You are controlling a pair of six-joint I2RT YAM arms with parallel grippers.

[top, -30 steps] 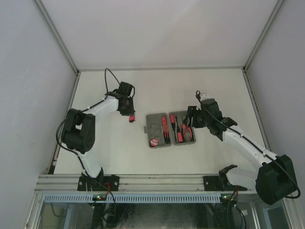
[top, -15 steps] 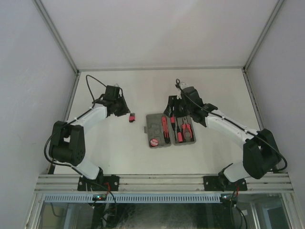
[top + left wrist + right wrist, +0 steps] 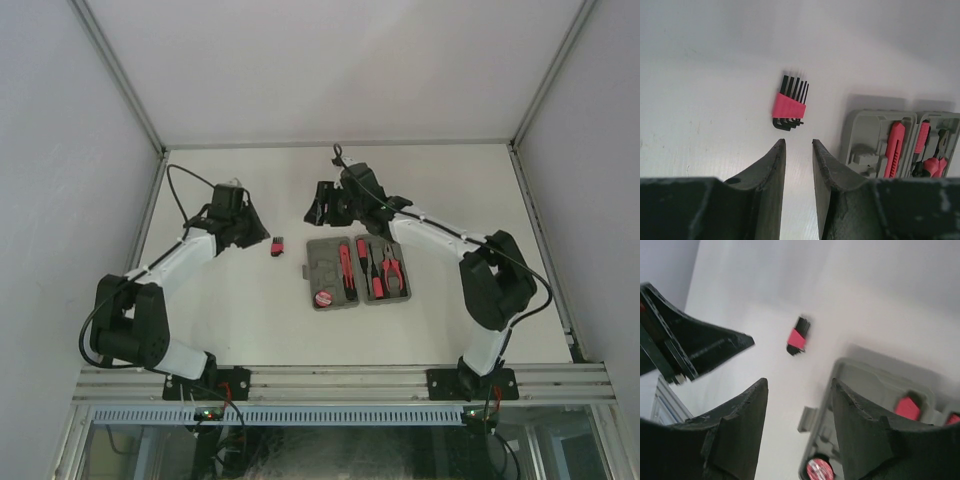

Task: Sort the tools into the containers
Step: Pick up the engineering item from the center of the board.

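Left of the open grey tool case, red-black hex key set, left gripper slightly spread beside it, right gripper spread, both empty.

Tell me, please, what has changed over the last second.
The right gripper swung left from right of the grey tool case to beyond its far-left corner. The left gripper backed leftward off the hex key set. Nothing was grasped; case and set stayed put.
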